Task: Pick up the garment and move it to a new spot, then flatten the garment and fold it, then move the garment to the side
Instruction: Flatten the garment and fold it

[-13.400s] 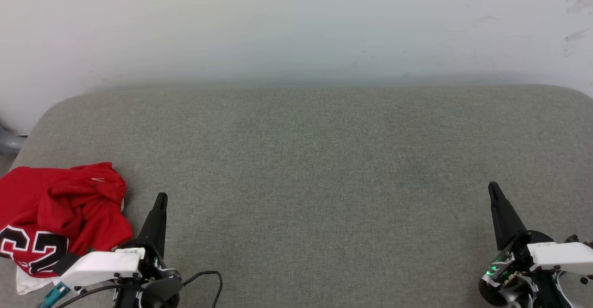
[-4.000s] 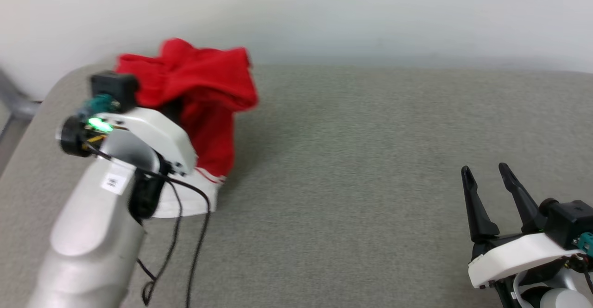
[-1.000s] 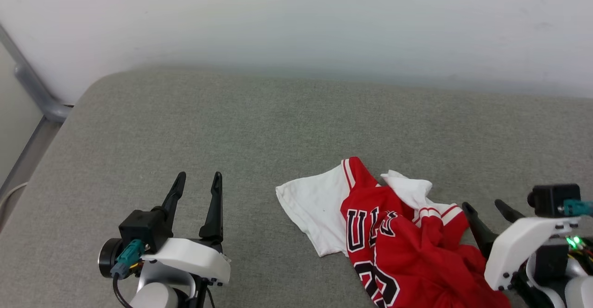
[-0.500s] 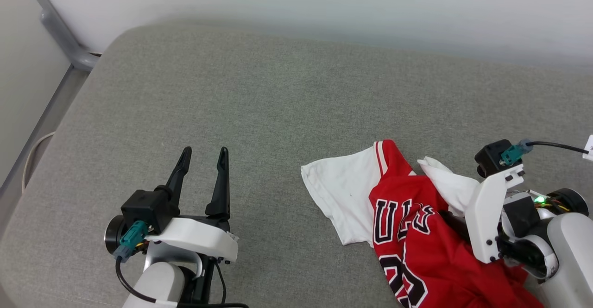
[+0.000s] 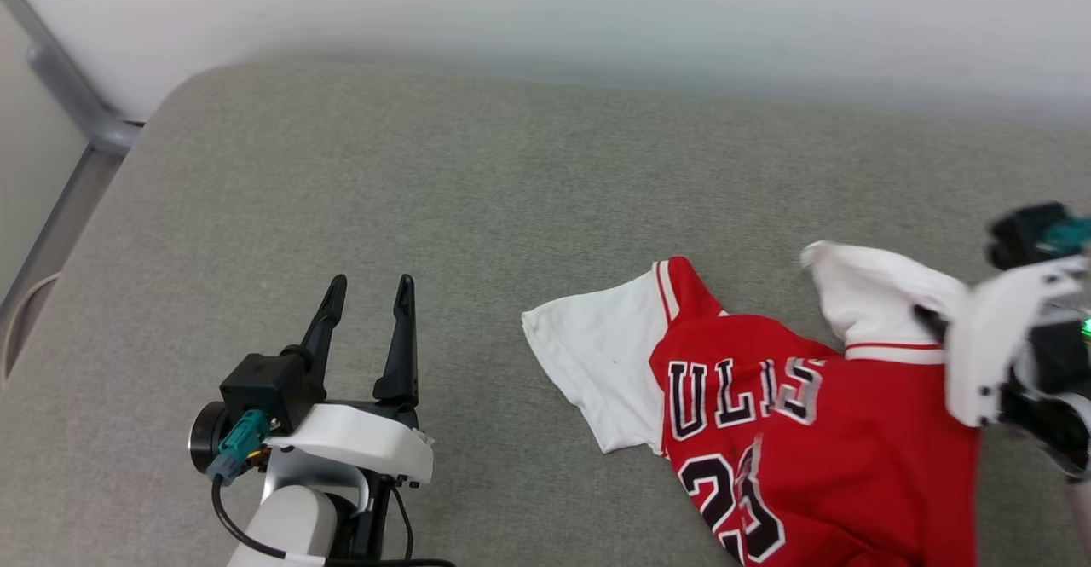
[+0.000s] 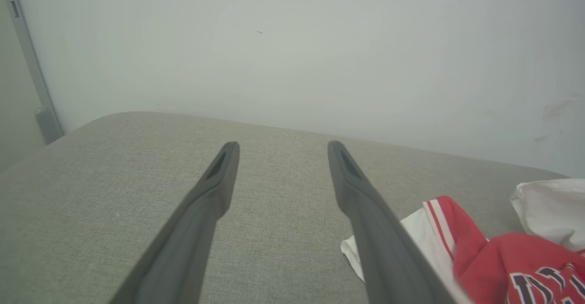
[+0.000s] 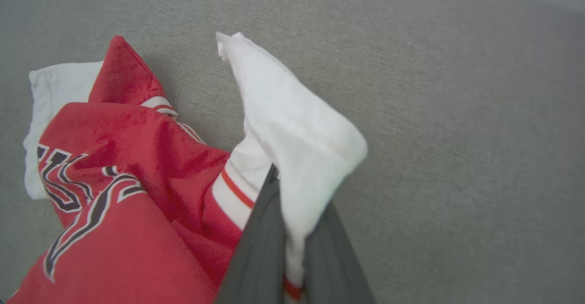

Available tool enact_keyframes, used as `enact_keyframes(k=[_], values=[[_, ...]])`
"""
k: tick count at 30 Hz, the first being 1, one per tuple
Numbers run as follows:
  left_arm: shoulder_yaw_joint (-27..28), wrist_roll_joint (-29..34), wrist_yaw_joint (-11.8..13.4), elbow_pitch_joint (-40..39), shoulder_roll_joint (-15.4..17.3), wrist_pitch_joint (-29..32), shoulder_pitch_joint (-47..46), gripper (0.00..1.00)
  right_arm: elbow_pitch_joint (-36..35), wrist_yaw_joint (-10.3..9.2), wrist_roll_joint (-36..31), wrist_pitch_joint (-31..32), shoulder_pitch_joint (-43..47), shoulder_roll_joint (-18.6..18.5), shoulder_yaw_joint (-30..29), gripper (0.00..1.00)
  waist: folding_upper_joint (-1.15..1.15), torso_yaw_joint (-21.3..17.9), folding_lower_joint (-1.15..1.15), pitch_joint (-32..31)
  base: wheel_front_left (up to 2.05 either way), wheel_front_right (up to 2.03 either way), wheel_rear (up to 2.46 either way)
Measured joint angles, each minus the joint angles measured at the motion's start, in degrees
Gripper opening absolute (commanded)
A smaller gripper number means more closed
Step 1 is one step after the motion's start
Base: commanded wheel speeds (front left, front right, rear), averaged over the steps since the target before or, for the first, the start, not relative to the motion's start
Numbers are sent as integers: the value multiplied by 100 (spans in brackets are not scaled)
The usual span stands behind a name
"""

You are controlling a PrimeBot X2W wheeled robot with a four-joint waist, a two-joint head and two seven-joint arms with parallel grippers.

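The garment lies on the right half of the table, toward its near edge, lettered front up and partly spread; the right jaws are closed on its white sleeve, cloth bunched between the two fingers and lifted off the table toward the right edge; the left jaws stand wide and hold nothing, above bare table toward the near left corner, apart from the other white sleeve, which lies flat. The chief risk, as I judge it, is the hold itself: only a thin fold of sleeve is pinched, so a firm pull toward the right edge could draw the cloth out of the jaws and let it fall back crumpled; a second risk is that nothing pins the opposite side, so the pull may drag the whole shirt across the table rather than stretch it flat, bringing it closer to the right edge; a third is that pulling from one sleeve alone sets the body askew, leaving diagonal creases through the lettering that would carry into any fold; the hem runs out of the head view at the bottom, so whether it is bunched or near the table's near edge I cannot tell, and cloth hanging there could pull the rest down.
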Motion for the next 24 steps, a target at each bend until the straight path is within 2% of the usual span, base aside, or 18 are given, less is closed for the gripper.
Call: enact_keyframes(k=[2, 3, 5, 8, 13, 14, 15, 16, 24], values=[[27, 15, -7, 25, -10, 0, 11, 100, 26, 0, -93, -212, 261, 35, -525, 0, 0, -73, 0, -25, 0, 0, 0], [103, 51, -22, 32, -12, 0, 8, 100, 103, -1, -165, -407, 862, 236, -1304, 0, 0, -157, -1, -34, 0, 0, 0], [149, 66, -23, 34, 5, 0, 8, 100, 162, -1, -200, -528, 1240, 458, -1740, 0, 0, -208, -1, -23, 0, 0, 0], [216, 97, -52, 41, 13, 0, 8, 100, 221, -1, -259, -649, 1739, 837, -2236, 0, 0, -276, -1, 5, 0, 0, 0], [270, 98, -56, 91, 22, 0, 15, 100, 338, 2, -415, -984, 2168, 1499, -2650, 0, 0, -363, -1, 51, 0, 0, 0], [275, 98, -67, 100, 23, 0, 15, 100, 357, 3, -482, -1067, 2193, 1571, -2686, 5, 0, -373, -1, 54, 0, 0, 0], [277, 98, -70, 110, 24, 0, 16, 100, 366, 4, -514, -1165, 2196, 1629, -2728, 39, 0, -383, -1, 55, 0, 0, 0], [283, 98, -70, 119, 29, 0, 23, 100, 375, 4, -554, -1292, 2197, 1683, -2758, 100, 0, -395, -1, 54, 0, 0, 0], [281, 100, -69, 230, 67, 1, 170, 100, 51, 0, -1317, -2713, 2153, 1855, -2988, 100, 0, -469, -1, -132, 0, 0, 0]])
